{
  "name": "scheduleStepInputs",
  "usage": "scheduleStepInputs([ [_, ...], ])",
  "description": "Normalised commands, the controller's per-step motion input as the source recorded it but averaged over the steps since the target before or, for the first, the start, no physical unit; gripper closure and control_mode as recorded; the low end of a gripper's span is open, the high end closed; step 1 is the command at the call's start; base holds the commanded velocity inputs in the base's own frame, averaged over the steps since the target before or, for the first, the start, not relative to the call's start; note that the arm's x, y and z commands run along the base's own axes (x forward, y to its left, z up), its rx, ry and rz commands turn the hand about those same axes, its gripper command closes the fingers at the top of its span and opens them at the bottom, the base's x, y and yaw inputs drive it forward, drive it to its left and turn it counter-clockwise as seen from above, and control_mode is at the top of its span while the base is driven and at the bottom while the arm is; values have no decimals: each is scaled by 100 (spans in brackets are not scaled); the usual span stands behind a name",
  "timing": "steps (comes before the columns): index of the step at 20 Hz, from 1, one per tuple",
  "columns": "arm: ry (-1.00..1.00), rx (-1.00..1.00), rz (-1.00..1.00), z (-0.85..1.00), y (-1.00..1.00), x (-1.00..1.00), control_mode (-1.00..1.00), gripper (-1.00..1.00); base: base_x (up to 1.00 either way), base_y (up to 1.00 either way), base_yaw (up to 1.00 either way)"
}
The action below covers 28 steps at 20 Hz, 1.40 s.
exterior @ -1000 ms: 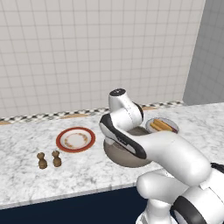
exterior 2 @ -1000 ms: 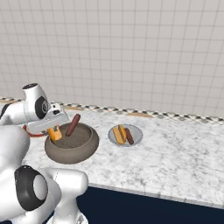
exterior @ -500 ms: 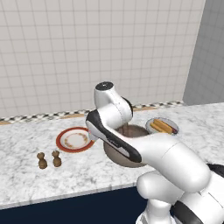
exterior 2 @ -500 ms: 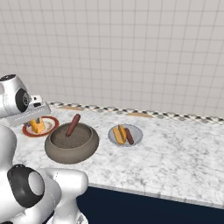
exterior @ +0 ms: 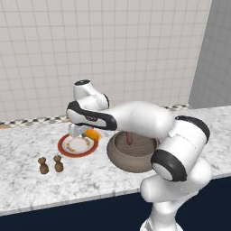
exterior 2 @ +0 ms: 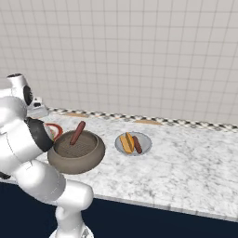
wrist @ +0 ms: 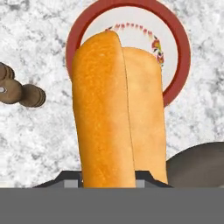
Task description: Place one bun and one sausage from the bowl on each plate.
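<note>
While clamped shut on it, the end effector (exterior: pixel 85 132) holds the bun (wrist: pixel 116 109) — above the red-rimmed plate (wrist: pixel 177 41).

- no words, numbers, labels or brand marks can be read on anything here.
- the red-rimmed plate (wrist: pixel 175 33) beyond the claw carries only a ring of small painted ornaments, no lettering.

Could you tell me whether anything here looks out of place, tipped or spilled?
Nothing looks spilled or damaged. The one oddity is the sausage left in the bowl: it leans steeply up against the wall rather than lying flat. Both shakers stand upright.
</note>
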Motion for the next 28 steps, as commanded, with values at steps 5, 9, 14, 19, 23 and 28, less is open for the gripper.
scheduleStepInputs([
  [5,8,-1,-3,-74,49,35,-100,100,0,0,0],
  [9,0,0,-7,-71,23,18,-100,100,0,0,0],
  [14,0,0,-8,-59,11,30,-100,100,0,0,0],
  [19,0,0,-8,-51,0,10,-100,-100,0,0,0],
  [23,0,0,-8,-31,-3,19,-100,-100,0,0,0],
  [28,0,5,-2,0,-18,42,-100,-100,0,0,0],
])
